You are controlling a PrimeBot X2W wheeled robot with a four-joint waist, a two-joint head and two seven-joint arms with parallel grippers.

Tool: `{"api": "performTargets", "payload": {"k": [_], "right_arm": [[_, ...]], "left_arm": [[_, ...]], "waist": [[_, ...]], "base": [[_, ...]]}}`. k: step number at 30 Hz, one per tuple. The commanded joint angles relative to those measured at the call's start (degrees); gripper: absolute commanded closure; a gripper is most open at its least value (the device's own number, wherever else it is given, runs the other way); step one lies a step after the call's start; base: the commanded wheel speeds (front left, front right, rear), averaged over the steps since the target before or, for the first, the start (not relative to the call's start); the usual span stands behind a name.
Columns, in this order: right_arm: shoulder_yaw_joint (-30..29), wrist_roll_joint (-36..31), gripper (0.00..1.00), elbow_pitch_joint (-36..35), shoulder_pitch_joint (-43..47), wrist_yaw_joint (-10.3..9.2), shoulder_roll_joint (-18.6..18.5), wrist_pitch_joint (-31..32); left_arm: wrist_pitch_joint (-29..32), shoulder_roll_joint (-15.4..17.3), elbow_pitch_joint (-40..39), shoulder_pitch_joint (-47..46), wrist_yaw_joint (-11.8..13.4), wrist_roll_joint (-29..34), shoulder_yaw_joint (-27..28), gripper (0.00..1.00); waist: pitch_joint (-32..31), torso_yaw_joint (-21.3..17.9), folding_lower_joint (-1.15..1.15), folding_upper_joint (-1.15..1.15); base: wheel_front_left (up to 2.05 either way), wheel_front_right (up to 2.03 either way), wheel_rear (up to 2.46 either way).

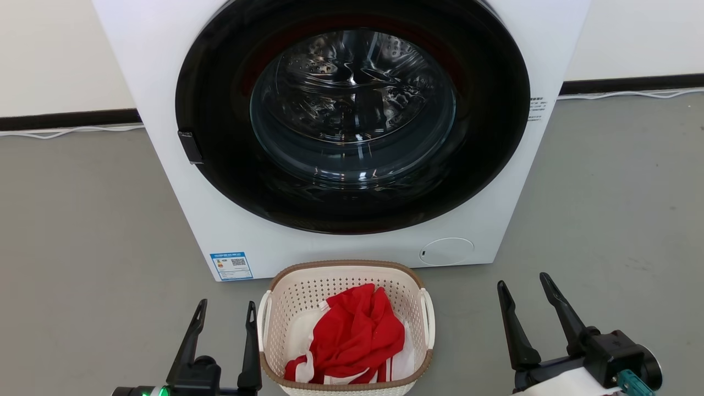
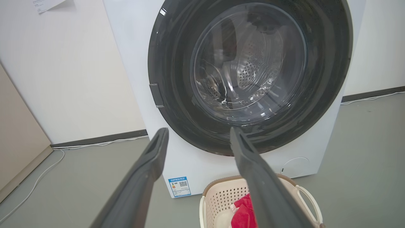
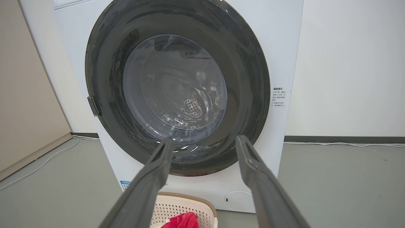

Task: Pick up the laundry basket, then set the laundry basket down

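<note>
The robot's left claw (image 1: 227,303), its two dark fingers spread apart and gripping nothing, hangs at 7 o'clock in the head view, its inner finger just beside the left white handle (image 1: 262,324) of the laundry basket (image 1: 346,265); whether finger and handle touch cannot be told. The right claw (image 1: 523,279), likewise spread wide and empty, sits at 5 o'clock, clear of the basket's right handle (image 1: 430,319) with bare floor between them. The laundry basket, cream-white and perforated with a brown woven-look rim, stands upright on the grey floor (image 1: 82,247) at 6 o'clock, between the two claws and closer to the left one. Inside it lies a crumpled red garment (image 1: 357,330) with white trim, resting over a white cloth (image 1: 300,333). Directly behind the basket, at 12 o'clock, rises a white front-loading washing machine (image 1: 181,214), its round dark door (image 1: 220,181) shut and the steel drum (image 1: 352,93) visible through the glass. A blue-edged label (image 1: 231,266) is stuck at the machine's lower left corner, at 10 o'clock from the basket, and a round white cap (image 1: 446,251) sits at 2 o'clock from it. A white cable (image 1: 71,131) runs along the foot of the pale wall (image 1: 55,49) behind.
</note>
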Motion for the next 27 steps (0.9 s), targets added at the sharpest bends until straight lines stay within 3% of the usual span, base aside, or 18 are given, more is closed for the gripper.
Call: {"api": "performTargets", "payload": {"k": [1,27], "right_arm": [[1.5,-0.4,0.00,-1.6,-0.9,0.41,-0.5,-0.7],[0.7,0.5,0.00,-1.1,-0.8,0.41,-0.5,-0.7]], "left_arm": [[-0.4,-0.1,-1.6,-1.5,-0.5,0.3,2.3,0.00],[-0.4,-1.8,-1.1,-1.2,-2.9,1.4,4.2,0.00]], "waist": [[0.0,0.0,0.00,0.00],[1.0,0.2,0.00,0.00]], "base": [[0.00,0.00,0.00],[0.00,0.00,0.00]]}}
